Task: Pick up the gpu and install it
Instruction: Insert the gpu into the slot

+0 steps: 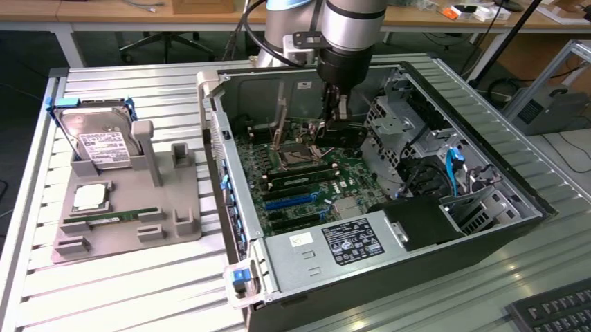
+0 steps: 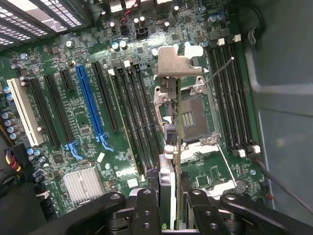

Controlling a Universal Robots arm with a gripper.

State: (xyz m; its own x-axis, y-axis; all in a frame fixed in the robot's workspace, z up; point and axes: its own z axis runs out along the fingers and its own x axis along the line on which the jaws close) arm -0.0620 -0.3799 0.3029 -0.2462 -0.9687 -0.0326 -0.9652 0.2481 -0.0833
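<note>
Holding gpu [image 2: 172, 98] edge-on above motherboard [image 2: 88, 122], inside case [image 1: 277, 266].

The silver-and-black robot arm [image 1: 349, 34] reaches steeply downward, wrist vertical, and its black two-fingered gripper [image 2: 173, 198] has its fingers [image 2: 146, 205] closed upon a thin dark card with a silvery bracket [image 2: 177, 68], held edge-on
</note>
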